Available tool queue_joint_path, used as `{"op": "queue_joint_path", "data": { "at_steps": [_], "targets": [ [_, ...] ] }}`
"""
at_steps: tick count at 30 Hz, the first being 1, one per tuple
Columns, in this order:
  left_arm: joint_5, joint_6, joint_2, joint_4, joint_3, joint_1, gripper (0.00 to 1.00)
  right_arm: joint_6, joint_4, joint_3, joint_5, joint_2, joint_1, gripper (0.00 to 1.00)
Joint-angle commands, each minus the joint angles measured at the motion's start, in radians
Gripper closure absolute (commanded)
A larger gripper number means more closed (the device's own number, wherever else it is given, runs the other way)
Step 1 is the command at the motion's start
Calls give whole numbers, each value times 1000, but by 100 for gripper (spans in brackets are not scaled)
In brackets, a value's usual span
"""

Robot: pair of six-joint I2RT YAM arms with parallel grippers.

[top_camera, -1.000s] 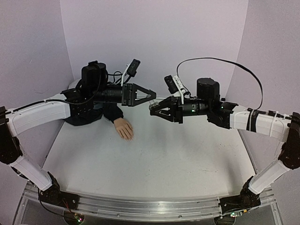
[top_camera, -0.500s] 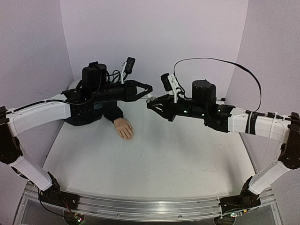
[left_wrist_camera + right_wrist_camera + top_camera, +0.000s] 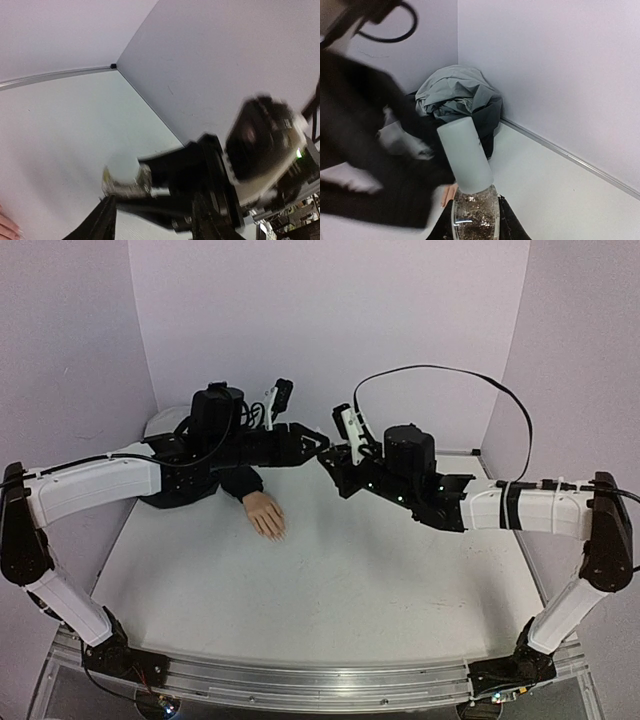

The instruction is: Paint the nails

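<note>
Right pincer (image 3: 474,222) is clamped on a clear glitter bottle (image 3: 472,212), white cap (image 3: 465,152) uppermost. Left pincer (image 3: 154,220), jaws parted, sits just beside the cap. The nails (image 3: 276,532) tip the mannequin hand (image 3: 263,508), which lies on the worktop (image 3: 350,580).

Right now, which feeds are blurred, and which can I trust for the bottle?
Left wrist: heavy motion blur, the bottle and the right arm smeared. Right wrist: bottle and its white cap sharp, the left arm a dark smear at left. Top external: sharp, evenly lit, walls bowed by the wide lens.
</note>
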Motion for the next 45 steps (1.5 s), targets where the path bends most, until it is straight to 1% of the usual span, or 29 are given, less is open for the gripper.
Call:
{"op": "queue_joint_path", "data": {
  "at_steps": [1,2,3,7,10,12,14,19,22,25,28,37,39,41,42,44,45],
  "targets": [
    [97,27,-68,-81,57,-22,36,-5,54,17,-260,-55,-97,100],
    [90,32,-78,-108,57,-20,28,-18,22,18,-316,-59,-100,100],
    [83,36,-85,-143,60,-19,24,-32,-11,23,-355,-59,-101,100],
    [71,73,-84,-331,121,-18,21,-40,-109,34,-451,-56,-101,100],
    [89,83,-101,-396,134,-16,18,-41,-137,25,-518,-65,-100,100],
    [117,82,-103,-437,155,-7,18,-41,-149,21,-552,-69,-101,100],
    [144,82,-96,-474,183,2,19,-41,-154,17,-580,-72,-102,100],
    [137,66,-78,-563,227,30,21,-38,-157,25,-604,-70,-101,100],
    [183,59,-57,-583,238,41,24,-38,-158,32,-610,-70,-101,100],
    [238,62,-42,-583,242,40,32,-37,-157,36,-613,-71,-101,100],
    [245,67,-41,-581,242,41,38,-34,-158,40,-624,-71,-100,100],
    [236,60,-15,-576,254,40,51,-33,-161,47,-635,-69,-102,100],
    [235,57,-6,-577,258,40,51,-35,-162,48,-638,-70,-101,100],
    [231,51,1,-577,264,40,44,-34,-165,48,-633,-70,-100,100],
    [228,50,5,-578,266,40,43,-35,-166,48,-633,-70,-101,100],
    [221,50,10,-577,272,40,43,-38,-168,49,-636,-69,-101,100],
    [220,50,15,-576,275,40,45,-39,-167,50,-637,-69,-101,100]
  ]
}}
